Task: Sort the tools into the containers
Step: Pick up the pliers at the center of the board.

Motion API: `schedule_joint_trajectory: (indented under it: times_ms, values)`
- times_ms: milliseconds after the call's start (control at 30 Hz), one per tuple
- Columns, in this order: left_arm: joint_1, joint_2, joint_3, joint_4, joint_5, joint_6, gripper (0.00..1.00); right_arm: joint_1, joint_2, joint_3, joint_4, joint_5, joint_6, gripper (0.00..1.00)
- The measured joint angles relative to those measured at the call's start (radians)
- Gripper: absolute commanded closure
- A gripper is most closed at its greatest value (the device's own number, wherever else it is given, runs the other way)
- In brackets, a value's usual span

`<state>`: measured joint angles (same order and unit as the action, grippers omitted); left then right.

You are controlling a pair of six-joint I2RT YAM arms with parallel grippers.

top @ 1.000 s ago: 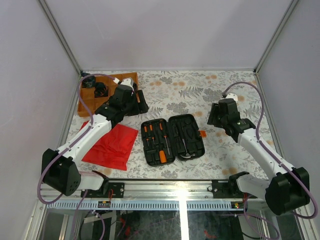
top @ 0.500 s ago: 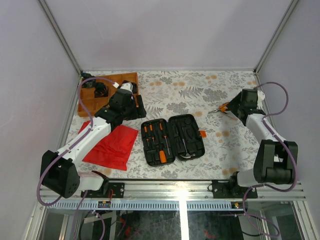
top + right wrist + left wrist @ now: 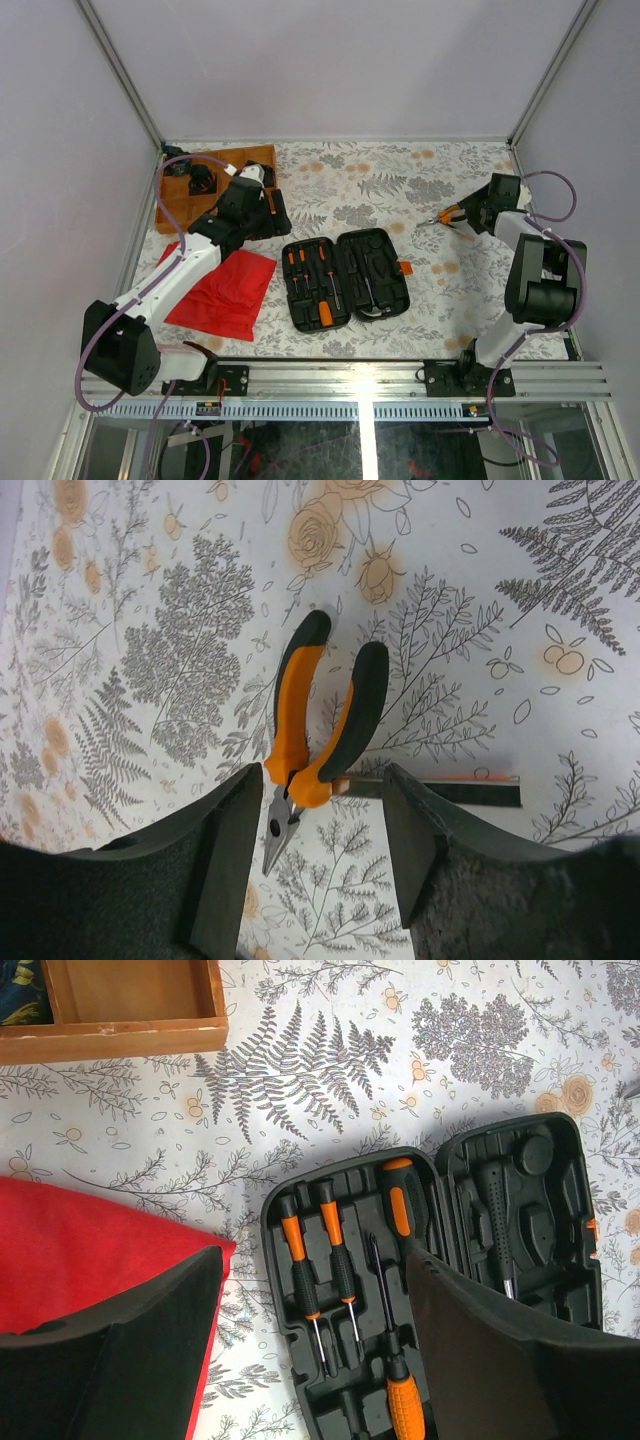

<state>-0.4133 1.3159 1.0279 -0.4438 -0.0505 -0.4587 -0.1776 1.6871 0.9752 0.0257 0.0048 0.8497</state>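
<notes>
The orange-handled pliers [image 3: 315,720] lie on the flowered table [image 3: 350,180] at the right of the top view, handles spread, nose pointing to the lower left of the right wrist frame. The right gripper [image 3: 322,780] stands part open astride their joint, one finger on each side, and we see it holding nothing. A thin orange-and-dark strip [image 3: 440,786] lies just beside the joint; we cannot tell what it is. Well apart, in the middle of the top view, the black tool case [image 3: 345,278] lies opened flat. Its left half holds two slim screwdrivers [image 3: 300,1270] side by side and two larger orange-handled ones [image 3: 400,1200]. The left gripper [image 3: 315,1260] hangs just beyond that case's back left corner, jaws wide apart and empty. A red cloth [image 3: 80,1250] lies left of the case, and a wooden tray [image 3: 120,1038] sits in the upper left.
</notes>
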Motion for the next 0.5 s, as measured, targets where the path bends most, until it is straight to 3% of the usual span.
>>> schedule_joint_trajectory:
  times_ms: [500]
  values:
    - [0.017, 0.009, 0.0, 0.0, 0.021, 0.0, 0.27, -0.028, 0.192, 0.102, 0.01, -0.016, 0.012, 0.4]
